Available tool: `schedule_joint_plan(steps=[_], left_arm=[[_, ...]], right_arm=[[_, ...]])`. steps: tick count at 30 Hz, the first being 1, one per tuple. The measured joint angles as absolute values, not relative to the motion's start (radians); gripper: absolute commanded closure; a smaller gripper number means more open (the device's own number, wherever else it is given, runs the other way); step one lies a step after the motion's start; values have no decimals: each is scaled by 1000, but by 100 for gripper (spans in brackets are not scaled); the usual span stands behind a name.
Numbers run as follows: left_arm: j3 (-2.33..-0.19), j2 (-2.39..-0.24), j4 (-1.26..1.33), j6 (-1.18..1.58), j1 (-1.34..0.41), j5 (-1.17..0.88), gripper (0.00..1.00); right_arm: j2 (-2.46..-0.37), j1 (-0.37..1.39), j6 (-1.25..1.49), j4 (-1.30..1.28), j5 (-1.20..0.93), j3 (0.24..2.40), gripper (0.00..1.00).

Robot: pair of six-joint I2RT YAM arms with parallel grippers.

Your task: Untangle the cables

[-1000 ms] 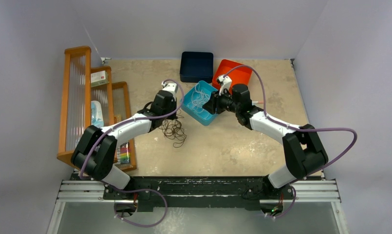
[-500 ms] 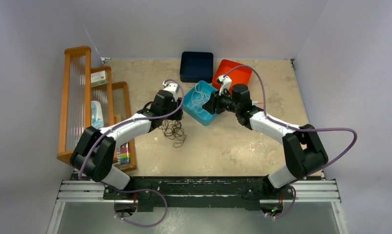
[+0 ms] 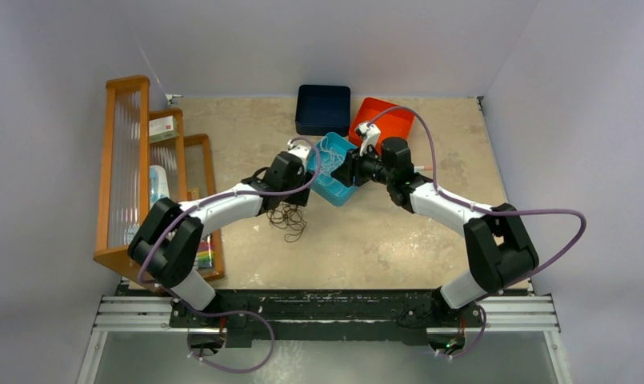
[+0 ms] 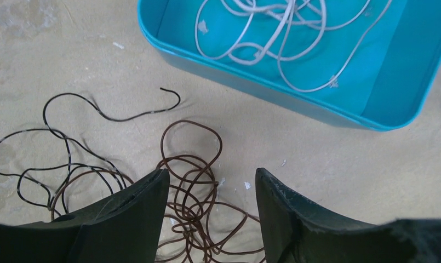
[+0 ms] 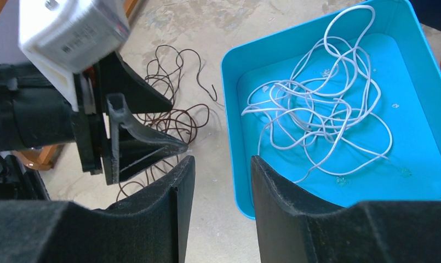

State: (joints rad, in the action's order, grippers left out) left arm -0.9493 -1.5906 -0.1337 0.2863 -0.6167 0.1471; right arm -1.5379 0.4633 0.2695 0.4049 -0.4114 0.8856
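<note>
White cables (image 5: 316,104) lie looped inside a teal tray (image 5: 232,137), also seen from the left wrist (image 4: 278,38). Brown cables (image 4: 190,181) and a thin black one (image 4: 53,142) are tangled on the table beside the tray (image 3: 334,196). My left gripper (image 4: 211,171) hovers open over the brown tangle (image 3: 286,216), holding nothing. My right gripper (image 5: 221,164) is open above the tray. Both of its fingers are over the tray. The left gripper (image 5: 177,126) shows in the right wrist view.
A navy box (image 3: 322,108) and an orange tray (image 3: 386,120) stand behind the teal tray. A wooden rack (image 3: 130,168) with small items runs along the table's left side. Purple arm cables arc over both arms.
My left gripper has opened and the left arm has swung right, toward the teal tray. The right arm and the tray have stayed put.
</note>
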Motion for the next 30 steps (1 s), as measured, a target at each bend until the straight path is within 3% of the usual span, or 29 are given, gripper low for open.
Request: schedule_joint_plan(steps=[15,22,27,30], left_arm=[[-993,-1636,-203,269,-637,276,80],[-1008,-1663,-205,269,-637,286,85],[-1008,-1665,-208,269,-637,291,99],[-1008,-1665,-208,270,-637,300,100]], right_arm=[[-1546,464,270,411,-412,886,55],[-1546,463,270,410,-412,886,55],[-1546,463,270,410,-412,886,55],[-1546,463,270,410,-412,886,55]])
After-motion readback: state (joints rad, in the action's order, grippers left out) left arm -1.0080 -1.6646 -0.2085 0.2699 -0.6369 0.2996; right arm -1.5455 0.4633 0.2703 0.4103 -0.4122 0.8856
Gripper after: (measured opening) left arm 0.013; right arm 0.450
